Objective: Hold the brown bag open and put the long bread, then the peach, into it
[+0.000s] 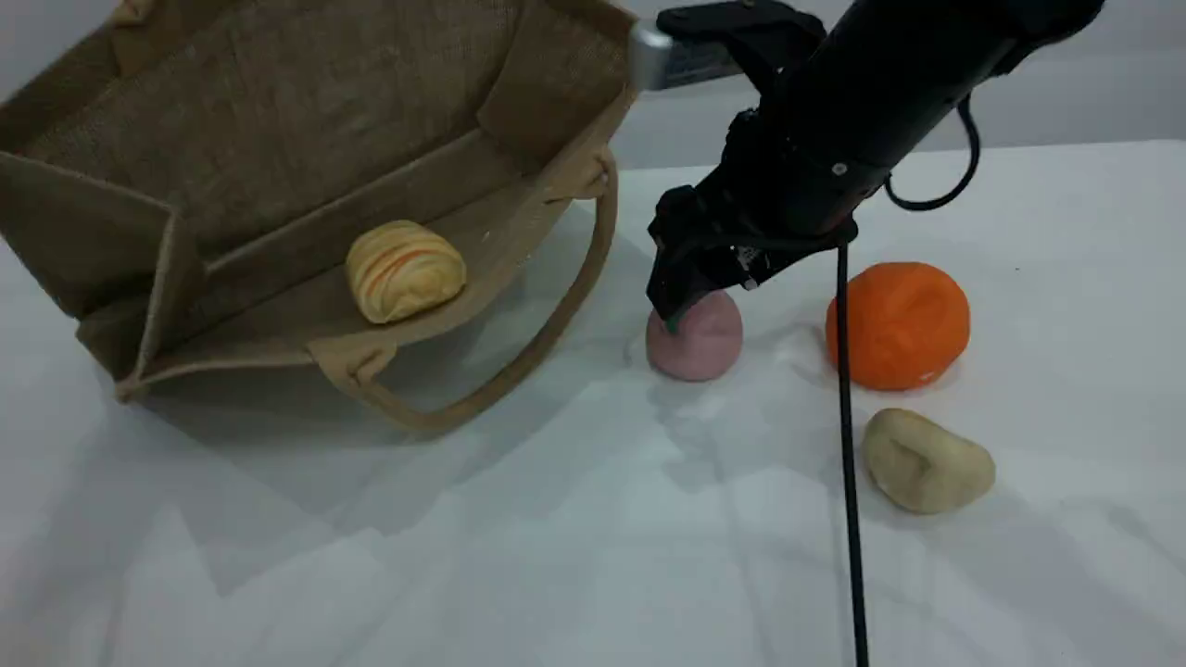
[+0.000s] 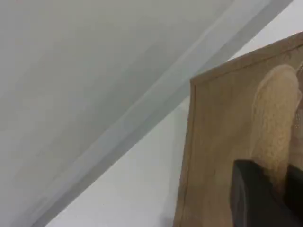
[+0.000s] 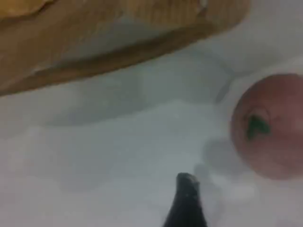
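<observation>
One peach (image 1: 712, 345), just beside right end effector (image 1: 675, 315)

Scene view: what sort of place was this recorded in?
Most likely a robot test bench, not a kitchen or shop: a table under a plain white cloth, a bare pale wall behind, and a black robot arm over soft toy foods such as the peach and orange ball.

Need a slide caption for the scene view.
Open right claw at the peach; long bread already lies in the tilted brown bag, orange ball and beige lump nearby.
</observation>
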